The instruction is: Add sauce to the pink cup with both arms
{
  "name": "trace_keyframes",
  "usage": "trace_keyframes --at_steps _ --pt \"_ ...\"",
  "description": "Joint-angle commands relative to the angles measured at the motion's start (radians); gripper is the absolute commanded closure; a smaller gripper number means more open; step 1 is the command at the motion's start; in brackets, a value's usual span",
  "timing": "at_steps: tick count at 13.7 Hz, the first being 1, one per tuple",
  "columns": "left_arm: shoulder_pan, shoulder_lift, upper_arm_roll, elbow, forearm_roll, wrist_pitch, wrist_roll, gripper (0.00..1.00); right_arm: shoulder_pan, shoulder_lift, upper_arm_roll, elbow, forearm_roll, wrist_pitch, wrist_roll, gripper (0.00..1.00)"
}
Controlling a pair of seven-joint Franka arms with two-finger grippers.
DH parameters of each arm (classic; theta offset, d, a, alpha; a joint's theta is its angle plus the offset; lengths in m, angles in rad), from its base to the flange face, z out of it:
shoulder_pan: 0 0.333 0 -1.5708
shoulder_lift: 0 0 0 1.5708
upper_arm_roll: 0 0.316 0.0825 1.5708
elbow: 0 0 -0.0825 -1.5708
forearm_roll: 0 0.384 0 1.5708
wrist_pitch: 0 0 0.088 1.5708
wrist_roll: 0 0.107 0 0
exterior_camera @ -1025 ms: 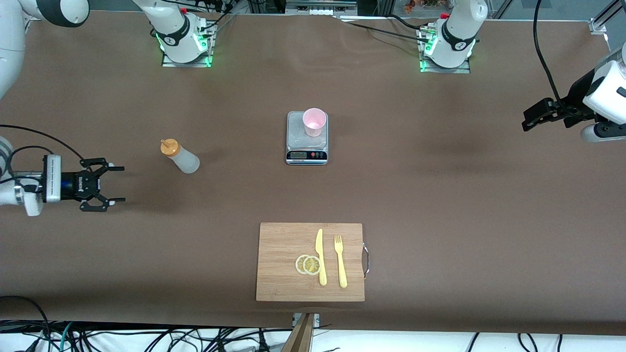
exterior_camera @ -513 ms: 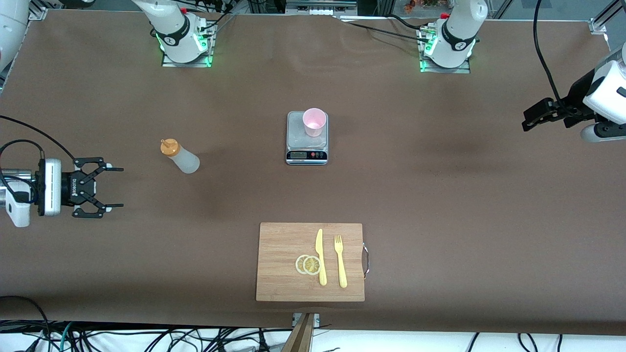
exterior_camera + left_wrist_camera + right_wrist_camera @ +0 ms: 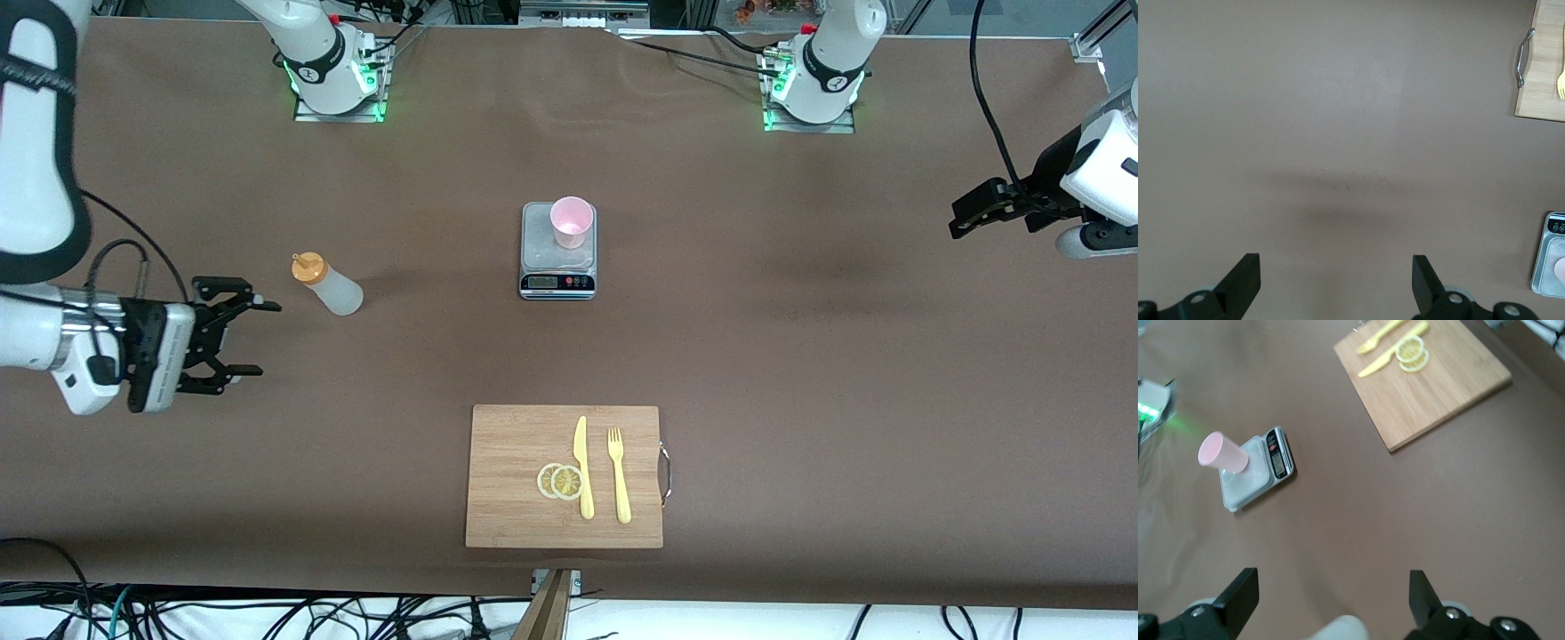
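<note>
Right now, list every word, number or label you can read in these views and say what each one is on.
None can be read.
Scale: its display and button marks are too small to make out.
Right claw, open beside the sauce bottle: printing on its body is unreadable.
Left claw, open, waiting at its end of the table: no text shows.
Pink cup, cutting board: no markings.

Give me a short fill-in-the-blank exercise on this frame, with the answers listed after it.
1. The pink cup stands on the ___.
2. The right gripper, fingers ___, hangs over the table beside the sauce bottle.
3. The knife and fork lie on the ___ next to two lemon slices.
4. The left gripper waits over the left arm's end of the ___.

Missing words: scale; open; cutting board; table
</note>
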Motion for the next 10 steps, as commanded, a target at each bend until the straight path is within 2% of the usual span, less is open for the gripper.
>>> trace_keyframes --at_steps 1,8,10 --pt "0.006 0.003 0.0 0.016 -0.013 -0.004 0.025 0.0 0.052 -0.035 0.017 -0.012 -0.08 0.039 0.216 0.0" --pt "0.005 0.003 0.0 0.016 -0.013 -0.004 0.025 0.0 0.104 -0.044 0.175 -0.018 -0.282 0.111 0.807 0.0" --pt "0.006 0.003 0.0 0.016 -0.013 -0.004 0.025 0.0 0.125 -0.044 0.194 -0.023 -0.322 0.131 0.972 0.0"
